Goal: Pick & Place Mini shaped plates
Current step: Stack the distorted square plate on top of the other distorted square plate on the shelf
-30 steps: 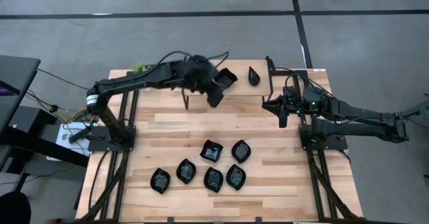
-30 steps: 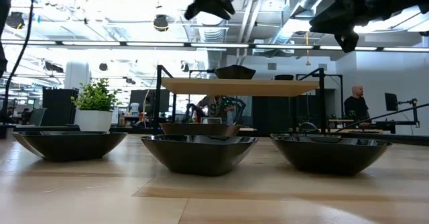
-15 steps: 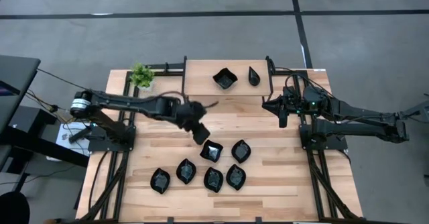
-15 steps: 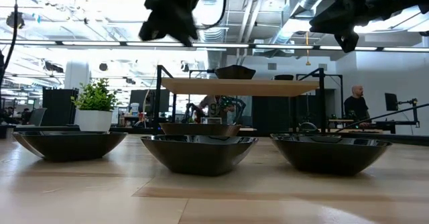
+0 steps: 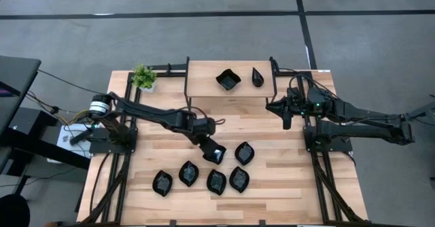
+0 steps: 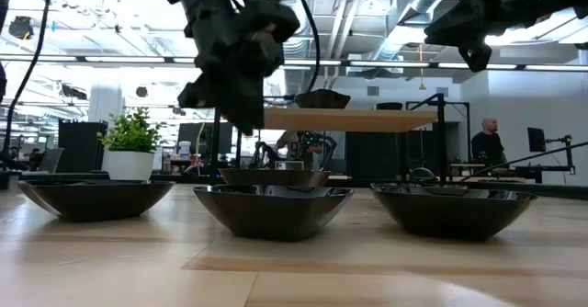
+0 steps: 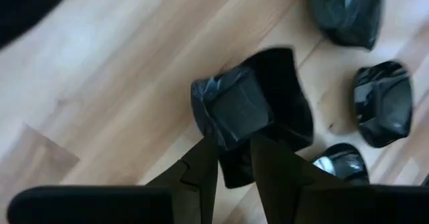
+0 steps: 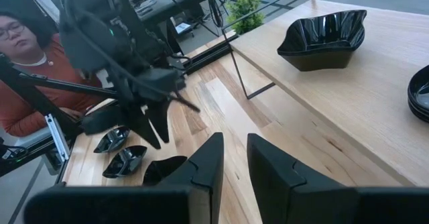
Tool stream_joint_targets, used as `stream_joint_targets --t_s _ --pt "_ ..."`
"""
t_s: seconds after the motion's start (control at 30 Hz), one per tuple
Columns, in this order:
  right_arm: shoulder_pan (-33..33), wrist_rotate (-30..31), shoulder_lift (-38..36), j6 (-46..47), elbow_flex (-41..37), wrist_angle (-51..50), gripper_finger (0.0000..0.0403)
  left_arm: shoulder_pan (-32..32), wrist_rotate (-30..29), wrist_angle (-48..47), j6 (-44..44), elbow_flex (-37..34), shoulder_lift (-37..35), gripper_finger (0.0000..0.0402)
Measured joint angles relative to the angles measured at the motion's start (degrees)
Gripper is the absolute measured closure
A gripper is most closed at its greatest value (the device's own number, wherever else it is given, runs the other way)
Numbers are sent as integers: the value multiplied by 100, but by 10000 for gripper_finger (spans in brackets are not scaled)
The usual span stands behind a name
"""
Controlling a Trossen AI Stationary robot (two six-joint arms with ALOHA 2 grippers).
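We see the left arm stretched out from its base toward the middle of the table, its left gripper pointing down, fingers set a narrow gap apart with nothing between them. On the other side, we see the right arm folded back near its own mount, the right gripper hanging raised, its fingers likewise slightly parted and empty.

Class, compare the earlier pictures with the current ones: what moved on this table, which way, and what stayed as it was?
The left gripper swung from the raised shelf, where the wavy square plate remains, down to another square plate among those on the table. It hangs empty above that plate, jaws slightly apart. The right gripper, the teardrop plate and the plant stayed put.
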Motion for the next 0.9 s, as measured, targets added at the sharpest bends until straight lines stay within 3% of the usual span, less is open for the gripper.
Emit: stream_joint_targets --t_s 0.57,0.9 --pt "1 0 2 -2 0 2 339 -96 84 99 -327 1 533 311" --pt "0 0 0 -2 0 0 339 -61 -157 162 -362 8 587 311"
